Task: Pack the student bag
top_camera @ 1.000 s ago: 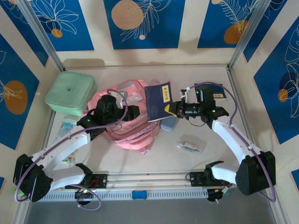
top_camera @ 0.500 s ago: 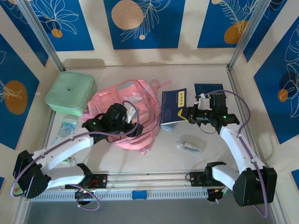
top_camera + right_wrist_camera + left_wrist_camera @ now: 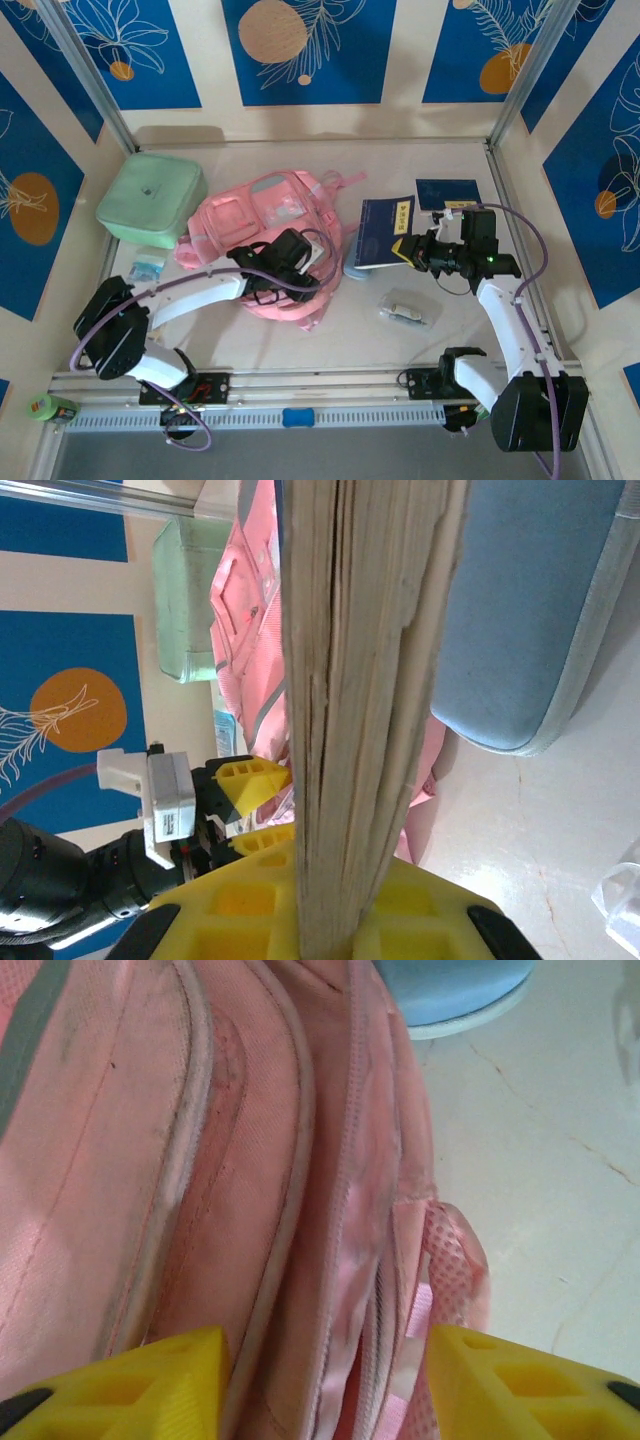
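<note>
The bag lay flat on the surface, left of centre, with its long axis running from about 8 o'clock to 2 o'clock in the top view and its strap loops at the 2 o'clock end. The left hand sat on the bag's 4 o'clock edge. In the left wrist view its fingers were spread, one on each side of a zip seam in the pink fabric and not closed on it. The seam ran straight away from the hand toward the case.

The right hand pinched a blue book by its near edge, the page block squeezed between the yellow fingers. The book hung just beside the bag, above the case, and the bag lay at 9 o'clock from it.

The left hand was the nearer one and was already on the bag. The book's flat face looked roughly level with the bag's top. As I judged it, the book had to travel toward 9 o'clock and enter edge first along the seam. The seam looked barely parted, so it needed widening.
</note>
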